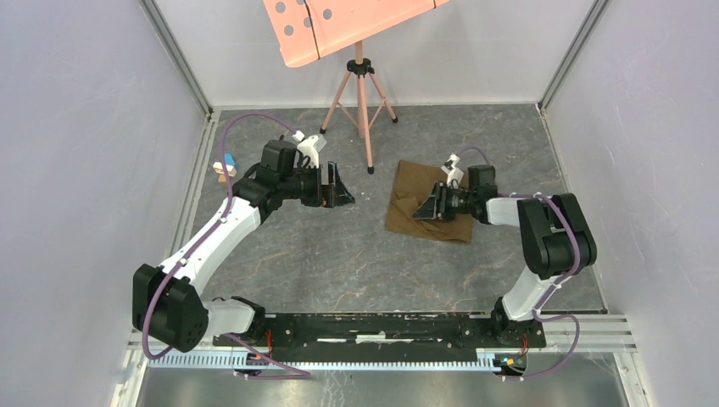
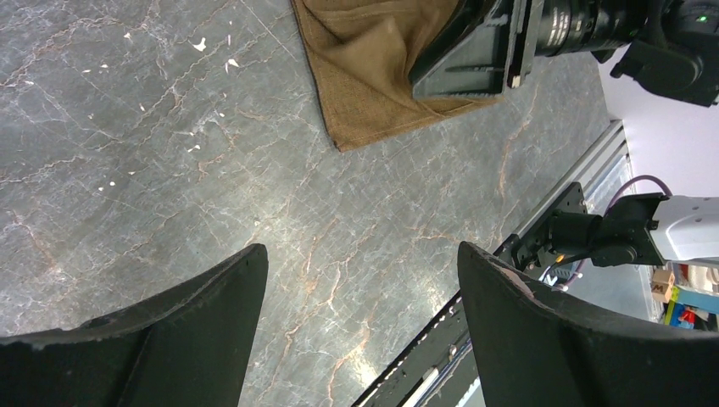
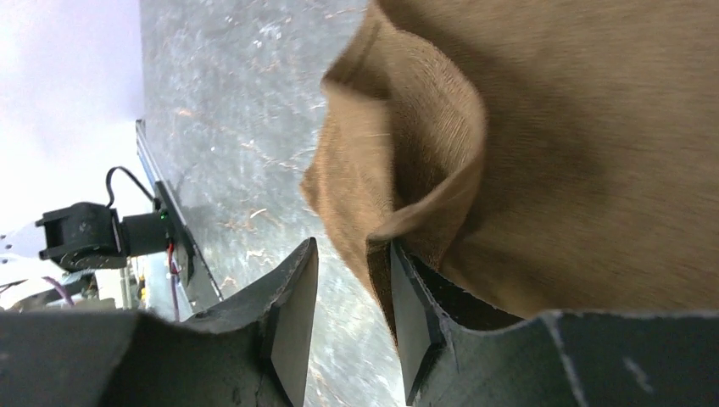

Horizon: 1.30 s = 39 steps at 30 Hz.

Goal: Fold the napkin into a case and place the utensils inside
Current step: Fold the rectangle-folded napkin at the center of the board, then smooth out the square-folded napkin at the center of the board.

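The olive-brown napkin (image 1: 415, 181) lies mostly flat on the marble table, right of centre. My right gripper (image 1: 421, 212) is low over its near-left part. In the right wrist view a raised fold of the napkin (image 3: 424, 144) stands by my right gripper (image 3: 353, 246). The cloth edge lies against one finger's inner face, and a narrow gap separates it from the other finger. My left gripper (image 1: 346, 193) hovers left of the napkin, wide open and holding nothing (image 2: 363, 250). The left wrist view shows the napkin (image 2: 373, 76) under the right gripper (image 2: 475, 59). The utensils are out of view.
A pink music stand on a tripod (image 1: 361, 85) stands at the back centre, its feet near the napkin's far side. A small blue, white and tan toy block (image 1: 225, 165) sits by the left wall. The black base rail (image 1: 373, 326) runs along the near edge.
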Motion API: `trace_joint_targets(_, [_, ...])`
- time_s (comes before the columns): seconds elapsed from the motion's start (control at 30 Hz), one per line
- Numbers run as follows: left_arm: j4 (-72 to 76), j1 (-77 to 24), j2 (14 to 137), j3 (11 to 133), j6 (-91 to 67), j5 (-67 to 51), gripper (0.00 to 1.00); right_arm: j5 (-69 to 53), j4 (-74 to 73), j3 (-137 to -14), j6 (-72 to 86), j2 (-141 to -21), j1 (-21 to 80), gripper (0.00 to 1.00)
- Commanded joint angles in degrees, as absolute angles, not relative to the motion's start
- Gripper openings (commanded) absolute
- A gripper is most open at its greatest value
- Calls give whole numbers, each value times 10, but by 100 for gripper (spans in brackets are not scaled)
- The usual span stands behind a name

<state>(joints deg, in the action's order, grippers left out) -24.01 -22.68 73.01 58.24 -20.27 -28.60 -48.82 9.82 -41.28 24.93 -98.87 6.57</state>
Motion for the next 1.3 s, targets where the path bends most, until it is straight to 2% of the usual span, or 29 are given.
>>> trace_joint_targets(0.0, [-233, -224, 721, 585, -170, -284, 89, -497, 151, -425, 282, -985, 122, 42])
trace_joint_targets(0.1, [-233, -223, 722, 584, -170, -285, 89, -483, 142, -411, 269, -967, 154, 45])
trace_joint_targets(0.27, [-226, -223, 730, 582, -176, -295, 89, -461, 66, -426, 201, -937, 149, 60])
trace_joint_targets(0.4, [-219, -225, 746, 578, -186, -307, 89, -440, 10, -437, 167, -900, 129, 61])
trace_joint_targets(0.47, [-211, -227, 763, 576, -202, -319, 89, -408, -39, -437, 139, -885, 115, 58])
trace_joint_targets(0.63, [-159, -272, 841, 571, -284, -339, 88, -291, -110, -390, 97, -827, 90, 41])
trace_joint_targets(0.77, [-93, -319, 904, 581, -360, -331, 86, -180, -134, -341, 79, -779, 84, 37])
trace_joint_targets(0.83, [-59, -342, 928, 590, -386, -329, 85, -176, -130, -325, 71, -763, 78, 35])
trace_joint_targets(0.97, [-45, -389, 989, 648, -390, -329, 79, -271, -98, -320, 76, -746, 76, 36])
trace_joint_targets(1.13, [-13, -413, 1065, 679, -417, -337, 58, -302, -94, -332, 87, -739, 73, 49])
trace_joint_targets(1.27, [-10, -413, 1097, 690, -417, -332, 50, -305, -104, -331, 86, -724, 62, 53])
